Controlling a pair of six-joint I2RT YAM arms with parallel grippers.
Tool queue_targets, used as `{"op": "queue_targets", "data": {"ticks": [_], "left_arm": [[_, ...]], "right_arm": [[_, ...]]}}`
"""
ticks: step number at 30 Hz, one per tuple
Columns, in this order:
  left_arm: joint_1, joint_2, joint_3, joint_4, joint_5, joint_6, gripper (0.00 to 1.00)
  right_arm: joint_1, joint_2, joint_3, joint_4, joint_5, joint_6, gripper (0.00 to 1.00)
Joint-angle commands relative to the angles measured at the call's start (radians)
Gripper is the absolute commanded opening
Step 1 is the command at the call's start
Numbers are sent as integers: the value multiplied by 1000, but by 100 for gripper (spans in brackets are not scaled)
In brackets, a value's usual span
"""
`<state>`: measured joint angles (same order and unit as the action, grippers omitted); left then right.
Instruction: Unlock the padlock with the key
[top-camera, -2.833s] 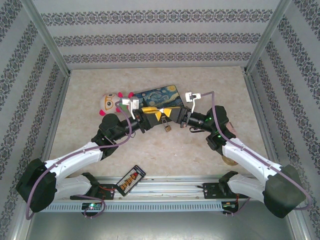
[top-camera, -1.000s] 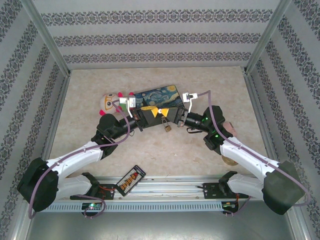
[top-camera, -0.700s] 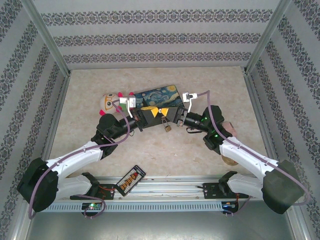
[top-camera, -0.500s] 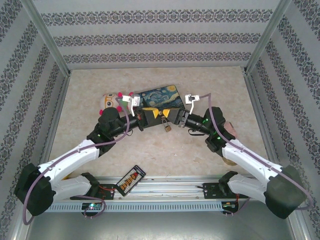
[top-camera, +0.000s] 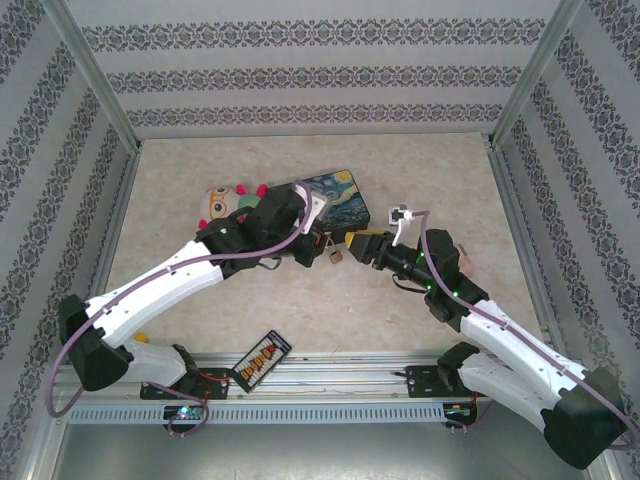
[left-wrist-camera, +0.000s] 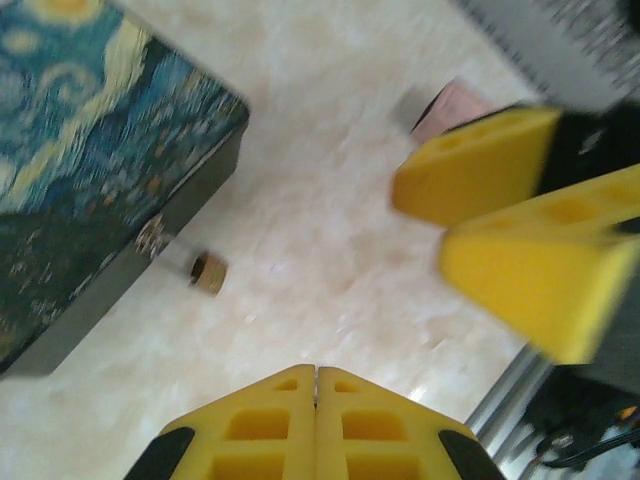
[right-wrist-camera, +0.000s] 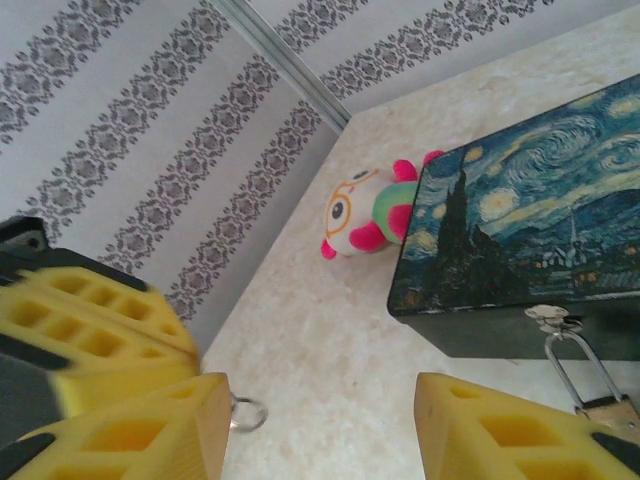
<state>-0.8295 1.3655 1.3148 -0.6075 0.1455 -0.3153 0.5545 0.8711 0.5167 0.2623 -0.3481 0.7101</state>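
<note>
The right gripper (right-wrist-camera: 322, 405) has spread and drawn back from the padlock (right-wrist-camera: 598, 405); the left gripper (left-wrist-camera: 316, 375) is pressed together; the padlock looks still locked, so unlocking remains

You've got a Starry Night tin box (top-camera: 345, 197) sitting mid-frame in the top view, on a marble-look tabletop (top-camera: 420, 165). A plush toy (top-camera: 218, 203) with pink limbs lies just left of it. Near the bottom edge, a little abacus-looking thing (top-camera: 262, 358) rests by the metal rail (top-camera: 350, 372). There's patterned wallpaper (top-camera: 320, 80) on the walls all round.
</note>
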Motion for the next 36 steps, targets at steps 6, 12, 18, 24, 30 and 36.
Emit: {"op": "queue_targets", "data": {"ticks": [6, 12, 18, 24, 30, 36], "left_arm": [[20, -89, -74, 126, 70, 26, 0], [159, -225, -295, 454, 362, -104, 0], [178, -284, -334, 459, 379, -99, 0], [181, -298, -363, 520, 415, -114, 0], [183, -296, -388, 599, 456, -147, 0], [186, -300, -409, 643, 461, -170, 0]], "right_arm": [[21, -8, -23, 94, -117, -38, 49], [-27, 3, -23, 216, -278, 36, 48], [-32, -5, -12, 293, -337, 51, 55], [-11, 53, 47, 331, -396, 76, 51], [33, 141, 92, 369, -445, 78, 49], [42, 167, 105, 393, -463, 73, 46]]}}
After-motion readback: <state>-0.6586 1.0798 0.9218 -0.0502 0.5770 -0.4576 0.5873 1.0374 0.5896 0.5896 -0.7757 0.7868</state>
